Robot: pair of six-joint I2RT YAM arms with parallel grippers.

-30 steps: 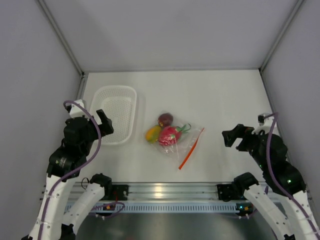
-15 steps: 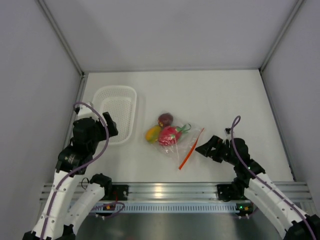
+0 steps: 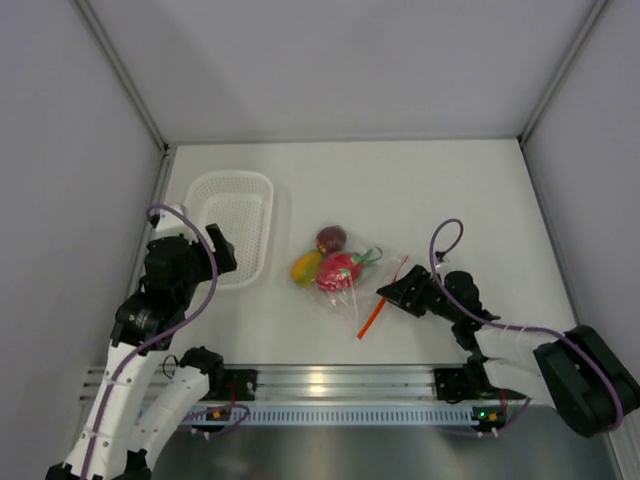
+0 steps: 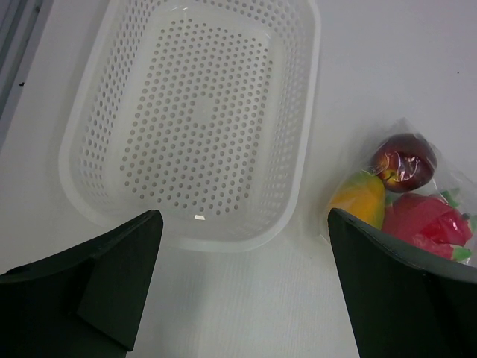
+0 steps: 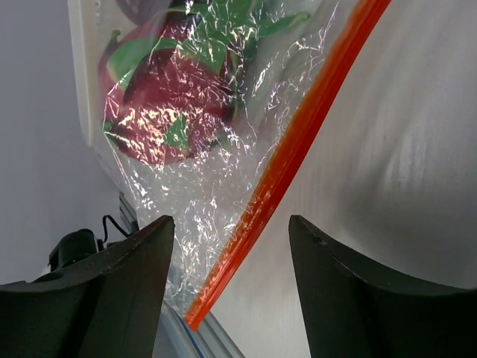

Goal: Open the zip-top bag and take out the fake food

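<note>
The clear zip-top bag (image 3: 358, 284) lies mid-table with its orange-red zip strip (image 3: 383, 297) on its right side. Inside it are a red fruit with green leaves (image 3: 341, 269), a dark maroon fruit (image 3: 331, 239) and a yellow-orange fruit (image 3: 306, 267). My right gripper (image 3: 388, 294) is open, low at the strip; in the right wrist view the strip (image 5: 291, 156) runs between the open fingers of my right gripper (image 5: 231, 298), with the red fruit (image 5: 168, 104) beyond. My left gripper (image 3: 220, 250) is open above the near end of the basket; the left wrist view shows the fruits (image 4: 402, 186) to its right.
A white perforated basket (image 3: 236, 226) stands left of the bag, seen from above in the left wrist view (image 4: 186, 119). Grey walls enclose the table on three sides. A metal rail (image 3: 330, 385) runs along the near edge.
My right arm has swung down and left from the table's right side until its open gripper reaches the zip strip. My left gripper shifted slightly toward the basket, then held still.
</note>
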